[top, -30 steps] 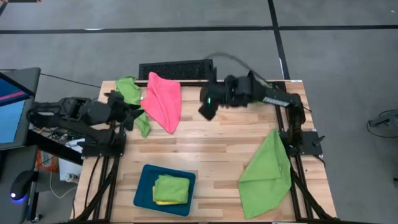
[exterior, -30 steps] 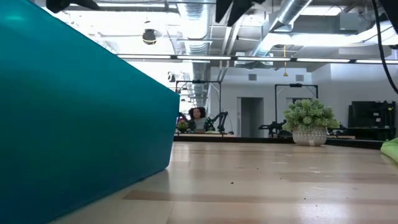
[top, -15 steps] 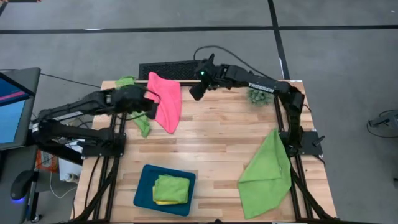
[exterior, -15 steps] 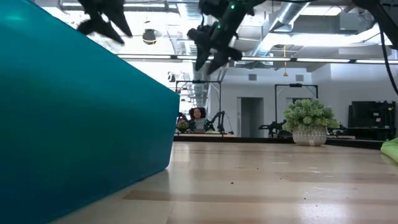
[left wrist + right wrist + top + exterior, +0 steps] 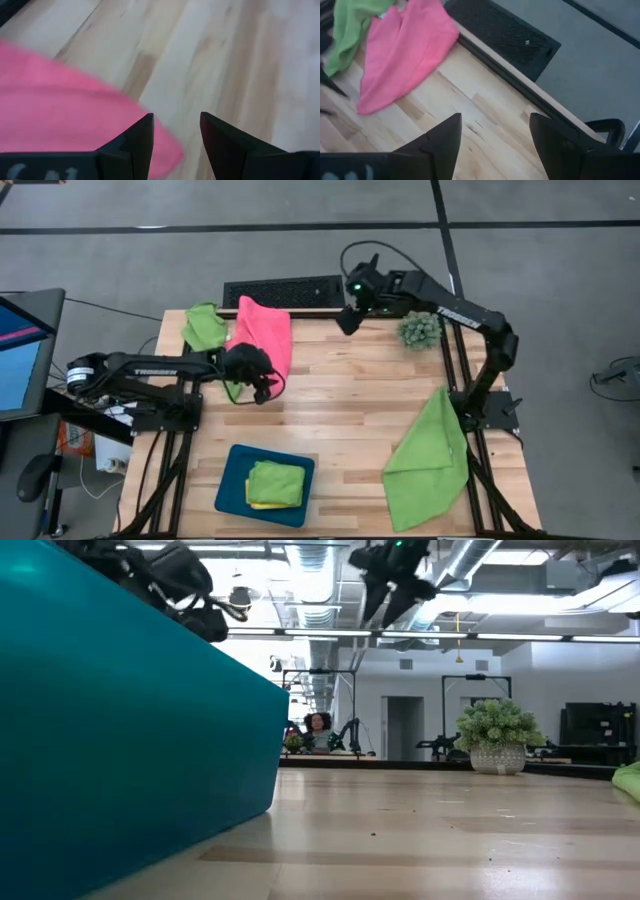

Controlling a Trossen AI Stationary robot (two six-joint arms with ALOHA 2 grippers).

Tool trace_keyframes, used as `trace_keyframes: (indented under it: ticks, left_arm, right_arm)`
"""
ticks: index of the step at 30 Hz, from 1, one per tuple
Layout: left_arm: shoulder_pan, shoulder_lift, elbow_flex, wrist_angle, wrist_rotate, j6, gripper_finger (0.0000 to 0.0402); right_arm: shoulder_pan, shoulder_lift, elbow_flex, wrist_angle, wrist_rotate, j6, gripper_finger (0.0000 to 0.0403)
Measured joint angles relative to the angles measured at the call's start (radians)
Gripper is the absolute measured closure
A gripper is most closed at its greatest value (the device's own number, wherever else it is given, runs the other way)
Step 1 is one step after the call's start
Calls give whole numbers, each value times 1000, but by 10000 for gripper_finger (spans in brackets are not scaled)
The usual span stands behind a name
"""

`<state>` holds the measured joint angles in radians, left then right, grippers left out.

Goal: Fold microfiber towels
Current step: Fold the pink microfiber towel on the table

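A hot pink towel [image 5: 264, 332] lies crumpled at the far left of the table, its far edge at the table's back rim. Beside it is a lime green towel [image 5: 204, 326]. My left gripper [image 5: 175, 125] hovers open over the pink towel's near corner [image 5: 155, 150], and bare wood shows between its fingers. My right gripper [image 5: 495, 127] hangs open, high over the far middle of the table [image 5: 349, 317], to the right of the pink towel [image 5: 405, 50]. Another green towel [image 5: 430, 450] lies spread at the near right, within the table's edge.
A teal tray [image 5: 232, 485] at the near left holds folded green and yellow towels [image 5: 275, 482]; its wall [image 5: 120, 740] fills the low view's left. A spiky plant [image 5: 419, 329] stands at the far right. A black grille [image 5: 283, 290] lies behind the table. Bare wood lies mid-table.
My left gripper has swung down and toward the table's right, rolling as it went, from beside the green towel to the pink towel's near corner. My right gripper has moved toward the far edge, then rightward. Neither has changed its opening. The towels lie as before.
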<state>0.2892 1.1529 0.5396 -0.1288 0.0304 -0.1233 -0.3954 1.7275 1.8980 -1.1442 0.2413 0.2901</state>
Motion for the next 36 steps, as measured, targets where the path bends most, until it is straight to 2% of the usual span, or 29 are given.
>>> trace_keyframes:
  ticks: [3, 7, 13, 17, 22, 25, 29, 33, 36]
  left_arm:
    - [-10, 23, -48, 81, 61, 30, 248]
    - [-25, 103, -68, 95, 12, 42, 248]
    - [-29, 228, -68, 157, 23, 59, 248]
    - [-40, 275, -68, 136, 42, 61, 248]
    - [-64, 325, -63, 143, -82, 80, 248]
    - [-62, 340, -63, 150, -87, 80, 251]
    - [-62, 347, -63, 147, -83, 49, 292]
    - [-59, 342, -61, 134, -56, -31, 380]
    - [-57, 319, -27, 86, 18, -104, 394]
  right_arm:
    - [-4, -24, 1, -9, 3, 0, 143]
    - [-6, -24, 0, -20, 8, 0, 143]
    - [-11, -17, -14, -39, 16, -2, 143]
    - [-11, -17, -18, -48, 18, -2, 143]
    - [-11, -17, -19, -50, 22, -2, 143]
    - [-11, -17, -18, -50, 22, -2, 143]
    - [-11, -17, -18, -50, 22, -3, 143]
    - [-11, -17, -19, -46, 22, -11, 143]
    - [-11, -5, -18, -8, 14, -26, 143]
